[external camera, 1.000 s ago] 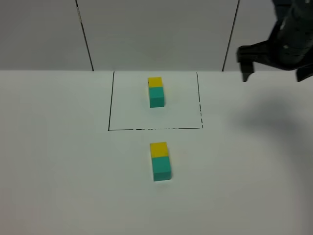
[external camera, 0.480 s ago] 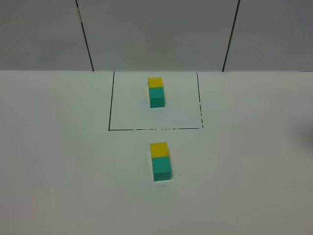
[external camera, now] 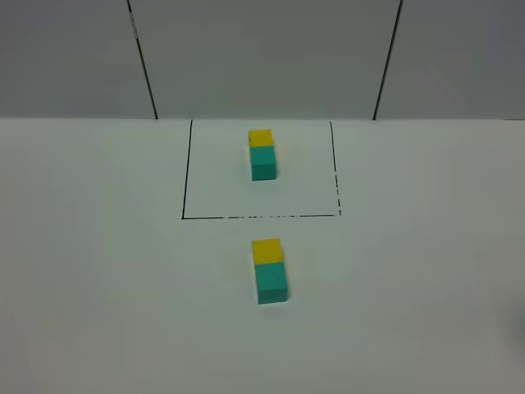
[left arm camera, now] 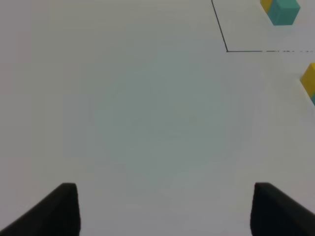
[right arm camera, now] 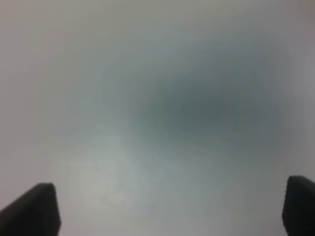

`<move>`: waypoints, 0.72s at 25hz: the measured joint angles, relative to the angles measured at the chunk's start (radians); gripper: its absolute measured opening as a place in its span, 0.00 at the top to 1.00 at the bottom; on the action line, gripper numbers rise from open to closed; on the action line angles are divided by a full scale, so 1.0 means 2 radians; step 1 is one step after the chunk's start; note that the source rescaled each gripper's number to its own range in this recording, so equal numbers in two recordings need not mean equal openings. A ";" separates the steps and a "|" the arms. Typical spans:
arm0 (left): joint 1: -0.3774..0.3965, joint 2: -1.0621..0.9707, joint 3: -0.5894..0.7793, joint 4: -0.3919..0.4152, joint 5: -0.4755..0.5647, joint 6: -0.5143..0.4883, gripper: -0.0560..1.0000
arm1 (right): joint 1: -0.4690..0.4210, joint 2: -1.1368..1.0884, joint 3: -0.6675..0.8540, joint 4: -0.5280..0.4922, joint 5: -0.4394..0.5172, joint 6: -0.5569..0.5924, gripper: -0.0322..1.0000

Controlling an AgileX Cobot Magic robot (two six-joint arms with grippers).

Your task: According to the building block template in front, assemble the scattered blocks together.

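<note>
The template, a yellow cube (external camera: 261, 137) joined to a teal cube (external camera: 263, 162), sits inside a black-lined rectangle (external camera: 187, 217) at the back of the white table. In front of the rectangle, an unframed yellow block (external camera: 266, 250) touches an unframed teal block (external camera: 271, 282), yellow behind teal. Neither gripper shows in the high view. In the left wrist view the left gripper (left arm camera: 167, 209) is open and empty over bare table, with the template's teal cube (left arm camera: 284, 12) and the unframed yellow block (left arm camera: 309, 78) far off at the frame's edge. The right gripper (right arm camera: 170, 209) is open and empty over blurred bare table.
The white table (external camera: 98, 271) meets a grey panelled wall (external camera: 262, 57) at the back. A faint shadow lies at the table's right edge (external camera: 517, 328).
The right arm, seen at the upper right one second ago, has left the high view. The blocks have not moved.
</note>
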State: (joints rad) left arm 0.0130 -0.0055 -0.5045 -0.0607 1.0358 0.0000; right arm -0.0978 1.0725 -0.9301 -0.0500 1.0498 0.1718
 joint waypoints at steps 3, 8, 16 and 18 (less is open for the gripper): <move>0.000 0.000 0.000 0.000 0.000 0.000 0.39 | 0.000 -0.084 0.054 0.001 -0.002 0.000 0.19; 0.000 0.000 0.000 0.000 0.000 0.000 0.39 | 0.005 -0.207 0.124 0.015 -0.003 0.000 0.20; 0.000 0.000 0.000 0.000 0.000 0.000 0.39 | 0.048 -0.360 0.151 -0.006 0.047 -0.006 0.20; 0.000 0.000 0.000 0.000 0.000 0.000 0.39 | 0.053 -0.387 0.151 -0.011 0.050 -0.008 0.20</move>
State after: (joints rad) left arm 0.0130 -0.0055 -0.5045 -0.0607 1.0358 0.0000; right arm 0.0078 0.2983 -0.6278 -0.0729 1.1501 0.1554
